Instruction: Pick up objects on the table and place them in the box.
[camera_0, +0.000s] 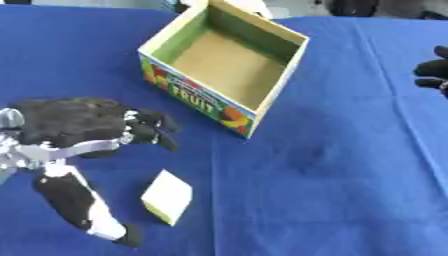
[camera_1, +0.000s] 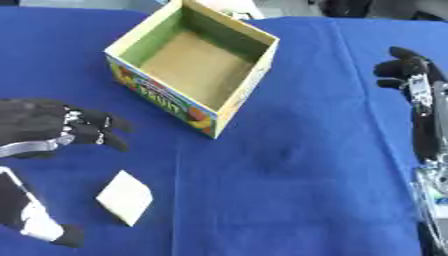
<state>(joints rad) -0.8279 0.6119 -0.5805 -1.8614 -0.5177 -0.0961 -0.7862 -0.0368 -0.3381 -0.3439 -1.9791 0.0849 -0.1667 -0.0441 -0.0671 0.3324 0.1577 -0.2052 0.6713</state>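
A pale yellow-white block (camera_0: 168, 196) lies flat on the blue cloth near the front left. My left hand (camera_0: 83, 127) hovers just above and to the left of it, fingers spread and the thumb (camera_0: 83, 207) reaching down beside the block, holding nothing. The open cardboard box (camera_0: 273, 67) with fruit pictures on its side stands at the back middle, with nothing showing inside. My right hand (camera_1: 411, 75) rests at the far right edge, fingers relaxed and pointing left, far from both.
The blue cloth (camera_0: 332, 170) covers the whole table. A wide stretch of cloth lies between the box and my right arm (camera_1: 430, 150). Dark shapes show past the table's far edge.
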